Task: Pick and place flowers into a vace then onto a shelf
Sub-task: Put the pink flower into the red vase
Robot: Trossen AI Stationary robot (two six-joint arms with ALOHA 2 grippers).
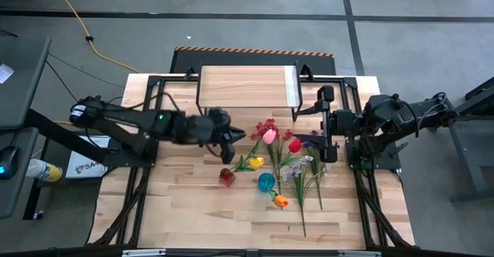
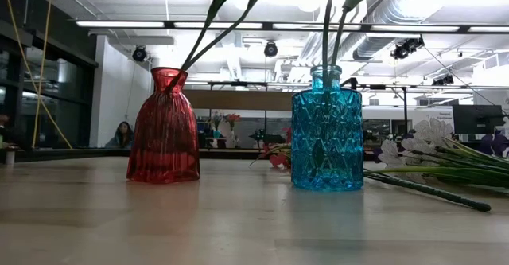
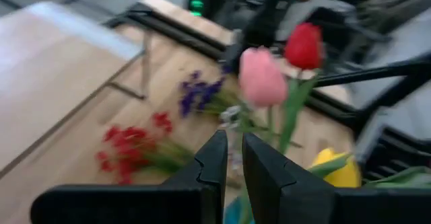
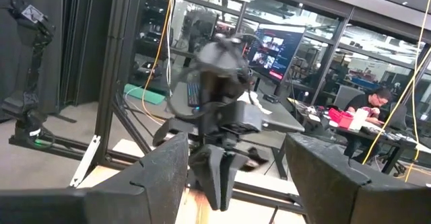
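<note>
1. Left of the blue vase (image 1: 266,182) stood the red vase (image 1: 227,177), with stems in both. The left gripper (image 1: 229,150) hung above and just behind the red vase. Its fingers were drawn almost together, leaving only a thin slit, and I read them as empty.
2. Behind the blue vase the pink tulip and red tulip (image 1: 295,145) stood up, and the yellow tulip (image 1: 255,163) leaned out between the two vases. The orange tulip (image 1: 281,201) leaned out of the blue vase toward the front, with the whitish spray (image 1: 297,168) flat on the table to its right. The shelf (image 1: 247,86) sat well behind the blue vase with nothing on it.
3. Right of the blue vase the right gripper (image 1: 328,150) waited with its fingers wide apart and nothing in them.
4. Handling, as I judged it: the flowers were light, with thin springy stems and soft heads. They were best pinched mid-stem, since a grip near the head would let the stem swing. The vases looked glassy, so they were likely slick and breakable.
5. Only the low view showed stems actually entering both vase necks. Only the left wrist view showed the pink tulip's stem running down beyond the fingers of the left gripper (image 3: 232,140). The right wrist view showed the gap of the right gripper (image 4: 236,153), but no flowers.
</note>
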